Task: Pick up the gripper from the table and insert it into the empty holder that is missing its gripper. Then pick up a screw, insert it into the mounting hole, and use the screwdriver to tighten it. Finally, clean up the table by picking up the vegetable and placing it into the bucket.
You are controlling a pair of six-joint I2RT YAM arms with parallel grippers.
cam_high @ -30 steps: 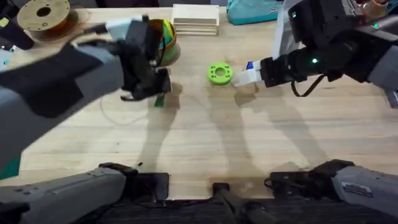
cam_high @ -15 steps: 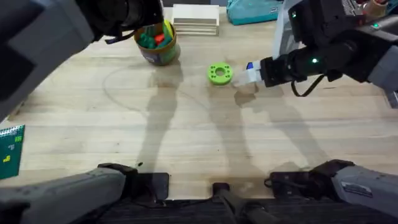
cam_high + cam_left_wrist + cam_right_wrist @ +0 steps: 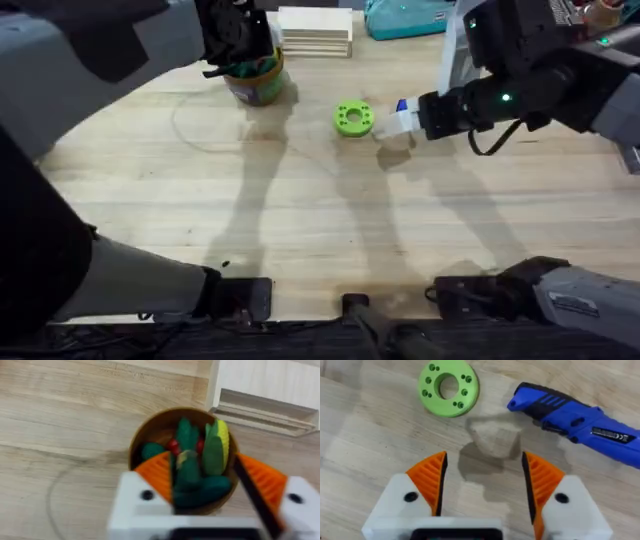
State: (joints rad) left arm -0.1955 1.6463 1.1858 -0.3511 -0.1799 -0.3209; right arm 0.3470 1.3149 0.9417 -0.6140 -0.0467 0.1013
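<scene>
Final cleanup step in hand, judging by positions. Left gripper (image 3: 210,487) poised directly over the bucket (image 3: 256,82), at the back of the table (image 3: 300,220), just left of centre, beside a stack of thin wooden boards (image 3: 315,30). Fingers spread about as wide as the bucket's mouth, orange pads on either side of a dark green stalk-like piece, taken to be the vegetable (image 3: 189,467); cannot tell whether it is pinched between the pads or already lying among the other toy produce in the bucket. Bucket already crowded: green, red and yellow pieces visible. Right gripper (image 3: 482,482) hovering low over bare table, fingers wide apart, nothing held. Blue screwdriver (image 3: 575,417) lying on the table just beyond it, green disc (image 3: 448,388) nearby to the other side. Next move, as a judgement: if the vegetable is not yet released, widen the fingers further and let it drop; then lift straight up, clear of the rim, so as not to tip the bucket. Right arm needs nothing further for this step.
</scene>
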